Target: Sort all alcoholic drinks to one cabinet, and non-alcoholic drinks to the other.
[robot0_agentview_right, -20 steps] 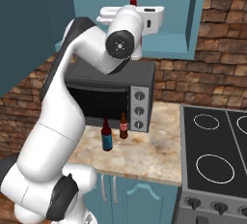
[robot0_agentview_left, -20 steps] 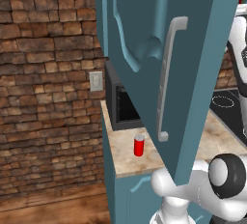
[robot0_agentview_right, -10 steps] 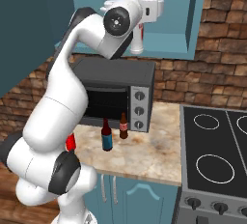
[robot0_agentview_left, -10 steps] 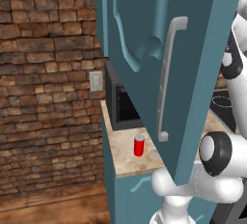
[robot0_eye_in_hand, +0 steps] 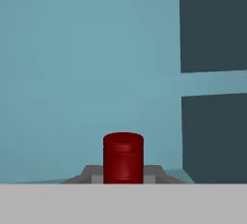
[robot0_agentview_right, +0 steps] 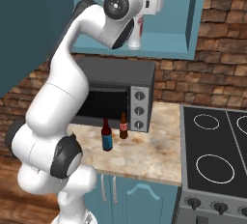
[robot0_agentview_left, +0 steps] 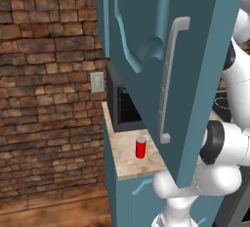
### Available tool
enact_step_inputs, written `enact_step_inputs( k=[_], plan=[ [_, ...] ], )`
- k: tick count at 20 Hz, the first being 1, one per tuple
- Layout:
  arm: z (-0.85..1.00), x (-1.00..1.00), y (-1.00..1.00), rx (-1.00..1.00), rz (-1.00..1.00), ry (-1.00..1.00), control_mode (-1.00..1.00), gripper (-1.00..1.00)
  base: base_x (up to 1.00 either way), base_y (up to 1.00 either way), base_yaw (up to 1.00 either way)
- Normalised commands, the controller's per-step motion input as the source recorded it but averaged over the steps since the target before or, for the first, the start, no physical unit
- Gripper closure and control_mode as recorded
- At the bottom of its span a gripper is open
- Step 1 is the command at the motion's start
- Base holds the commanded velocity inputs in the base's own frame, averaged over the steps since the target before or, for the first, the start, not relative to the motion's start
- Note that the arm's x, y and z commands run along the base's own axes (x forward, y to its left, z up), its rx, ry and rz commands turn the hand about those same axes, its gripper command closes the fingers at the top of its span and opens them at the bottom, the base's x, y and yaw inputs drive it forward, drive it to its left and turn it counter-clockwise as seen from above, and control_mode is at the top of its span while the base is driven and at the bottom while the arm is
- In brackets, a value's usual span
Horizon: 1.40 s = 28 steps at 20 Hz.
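Note:
My gripper [robot0_agentview_right: 139, 20] is up inside the open upper cabinet [robot0_agentview_right: 169, 30], shut on the neck of the slim pale bottle [robot0_agentview_right: 135, 35]. That bottle hangs upright, its base at shelf level; I cannot tell if it touches the shelf. In the hand view its red cap [robot0_eye_in_hand: 123, 156] sits between my fingers, with my gripper [robot0_eye_in_hand: 123, 174] facing the cabinet's pale blue back wall. A brown bottle with a red label [robot0_agentview_right: 123, 126] and a dark bottle with a blue label [robot0_agentview_right: 106, 136] stand on the counter in front of the microwave. The red can [robot0_agentview_left: 140, 147] stands further left on the counter.
The cabinet's teal door [robot0_agentview_left: 161, 74] stands swung open, with a grey handle [robot0_agentview_left: 168, 74], above the can's end of the counter. A black microwave [robot0_agentview_right: 116, 92] sits under the cabinet. A stove [robot0_agentview_right: 212, 155] adjoins the marble counter [robot0_agentview_right: 149, 155] on the right.
The wrist has risen and the hand has swung level at the cabinet opening, with the pale bottle now hanging upright below it. The counter drinks have not moved.

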Motion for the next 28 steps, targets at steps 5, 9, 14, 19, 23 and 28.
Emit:
enact_step_inputs(
  k=[5, 9, 14, 19, 23, 28],
  plan=[
    [0.0, 0.24, -0.01, 0.08, -0.02, 0.05, -1.0, 1.0, 0.0, 0.0, 0.0],
    [0.0, 0.2, -0.04, 0.05, -0.02, 0.0, -1.0, 1.0, 0.0, 0.0, 0.0],
    [0.0, 0.1, -0.09, 0.02, -0.01, 0.0, -1.0, 1.0, 0.0, 0.0, 0.0],
    [0.0, 0.02, -0.12, 0.01, 0.0, -0.03, -1.0, 1.0, 0.0, 0.0, 0.0],
    [-0.05, 0.05, -0.13, 0.0, 0.0, -0.07, -1.0, 1.0, 0.0, 0.0, 0.0],
    [-0.16, 0.13, -0.12, 0.0, 0.0, -0.04, -1.0, 1.0, 0.0, 0.0, 0.0]
  ],
)
